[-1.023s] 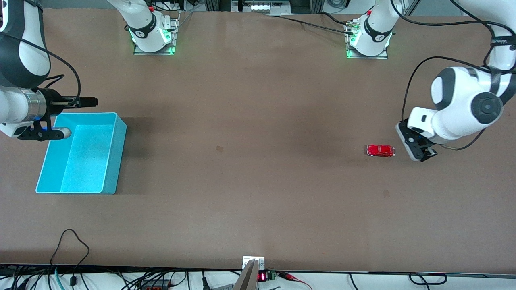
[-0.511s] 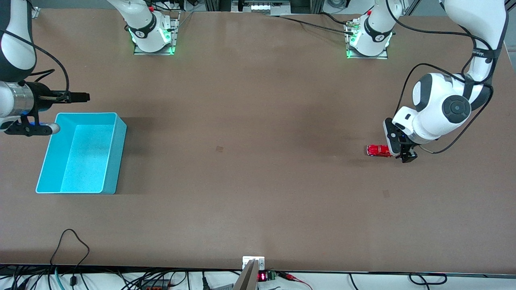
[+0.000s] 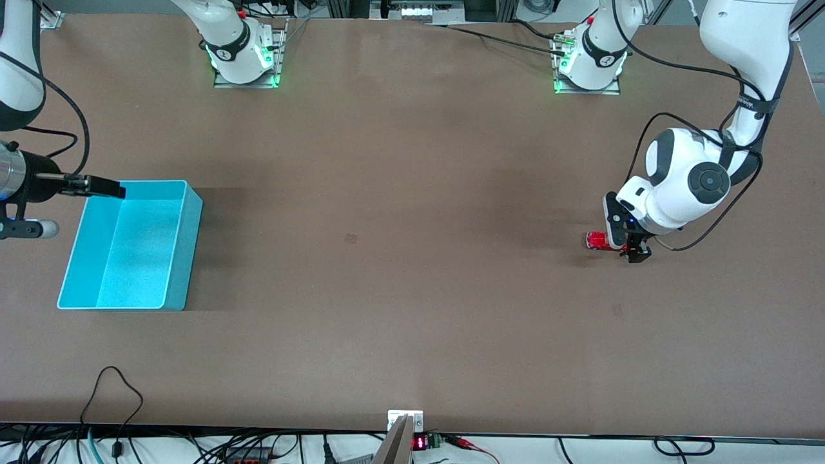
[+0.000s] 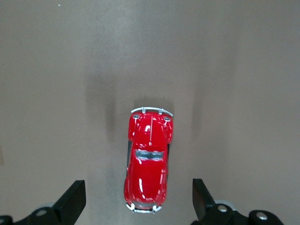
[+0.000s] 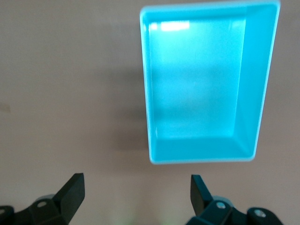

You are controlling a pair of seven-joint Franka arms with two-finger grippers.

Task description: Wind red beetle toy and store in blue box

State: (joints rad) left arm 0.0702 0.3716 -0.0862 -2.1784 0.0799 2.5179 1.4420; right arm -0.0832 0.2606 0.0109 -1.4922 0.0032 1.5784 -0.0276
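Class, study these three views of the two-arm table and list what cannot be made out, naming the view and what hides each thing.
- Front view: most of the red beetle toy is hidden by the left gripper.
- Left wrist view: the toy's underside and any winding part are hidden by its own body.
- Right wrist view: the right gripper fingers are cut off by the picture's edge.
- Front view: the blue box wall nearest the middle of the table hides part of its floor.
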